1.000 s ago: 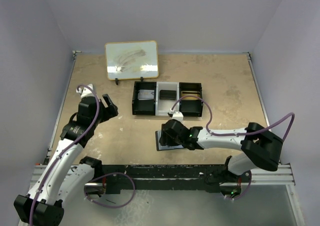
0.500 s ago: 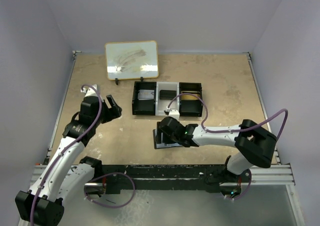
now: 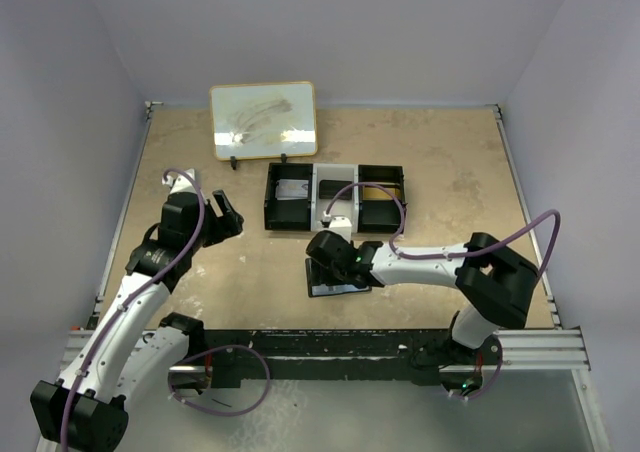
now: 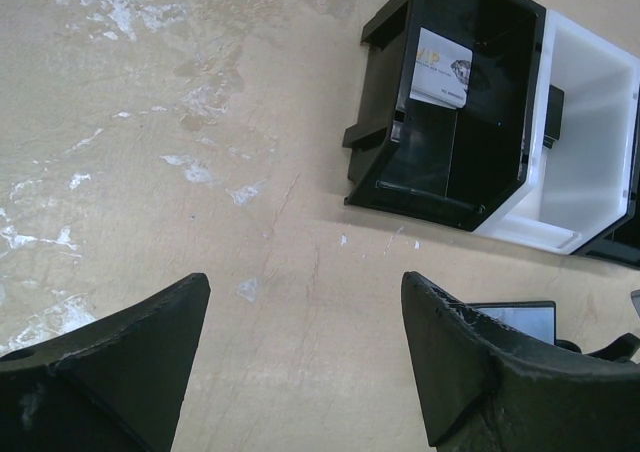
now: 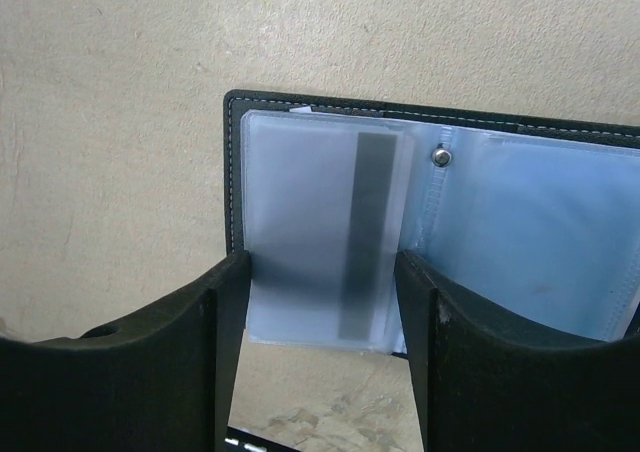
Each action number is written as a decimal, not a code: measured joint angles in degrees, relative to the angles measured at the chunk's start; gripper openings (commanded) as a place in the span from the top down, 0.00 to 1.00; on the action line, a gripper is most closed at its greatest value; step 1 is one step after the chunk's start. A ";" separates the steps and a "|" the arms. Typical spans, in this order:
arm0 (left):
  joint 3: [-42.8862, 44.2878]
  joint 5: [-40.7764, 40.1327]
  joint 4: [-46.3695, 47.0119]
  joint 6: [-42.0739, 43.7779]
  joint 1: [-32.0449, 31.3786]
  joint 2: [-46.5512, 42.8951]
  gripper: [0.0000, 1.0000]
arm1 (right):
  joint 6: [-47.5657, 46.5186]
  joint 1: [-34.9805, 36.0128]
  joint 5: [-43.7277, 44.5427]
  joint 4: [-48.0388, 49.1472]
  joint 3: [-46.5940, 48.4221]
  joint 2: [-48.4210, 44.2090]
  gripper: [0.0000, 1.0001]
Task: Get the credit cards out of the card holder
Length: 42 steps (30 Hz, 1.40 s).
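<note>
Right wrist view looks straight down on the card holder (image 5: pixel 430 242), lying open and flat on the table (image 5: pixel 110 122), its frosted blue-grey sleeves facing up and a small snap (image 5: pixel 441 156) at the fold. A card (image 5: pixel 345 242) with a dark stripe sits inside the left-hand sleeve. The right fingers (image 5: pixel 130 372) are apart, one at each side of that sleeve at the bottom of the frame. They grip nothing yet, and I cannot tell whether they touch the table.

From above, the holder (image 3: pixel 340 286) lies at centre, just below the tray (image 3: pixel 268 200), with the right wrist over it. The left fingers (image 4: pixel 100 372) are also apart and empty, well off to the left over bare table. Their camera catches one corner of the holder (image 4: pixel 515 317) at lower right. It also shows a white printed card (image 4: pixel 440 67) leaning in the tray's (image 4: pixel 375 122) black compartment.

The step in hand looks like drawing the striped card from its sleeve. At least this one is left to take out. The next move calls for closing on the card itself, not the plastic around it, and pulling along the sleeve's open side; which side that is I cannot tell. Nothing pins the light holder down, so it may well slide or lift with the pull.
</note>
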 measured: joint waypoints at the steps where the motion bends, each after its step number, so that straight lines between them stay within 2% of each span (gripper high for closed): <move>1: 0.00 0.00 0.00 0.02 0.00 0.00 0.25 | 0.00 0.02 -0.04 0.00 -0.02 -0.02 0.40; 5: 0.02 0.00 0.00 0.02 0.00 0.00 0.25 | -0.70 -0.31 -1.07 1.99 -1.68 -1.16 0.43; 16: -0.04 2.19 0.52 0.02 0.00 0.00 0.25 | -1.44 -3.82 -7.96 11.67 -9.20 -5.97 0.43; 21: -1.33 7.45 3.61 -1.16 0.00 0.11 0.28 | -1.44 -5.31 -11.02 16.70 -11.58 -6.62 0.43; 26: -9.27 16.63 14.12 -7.78 -0.66 0.70 0.30 | -1.38 -6.01 -12.94 21.22 -13.49 -6.69 0.43; 30: -14.36 16.68 18.91 -13.42 -7.89 2.23 0.33 | -1.40 -6.01 -13.09 21.99 -13.90 -6.80 0.44; 34: -15.37 14.64 24.85 -18.10 -15.43 4.76 0.38 | -1.42 -6.01 -13.11 22.64 -14.34 -6.93 0.44; 42: -19.34 7.32 38.69 -26.45 -21.14 12.81 0.46 | -1.40 -6.01 -13.11 23.08 -14.60 -7.02 0.44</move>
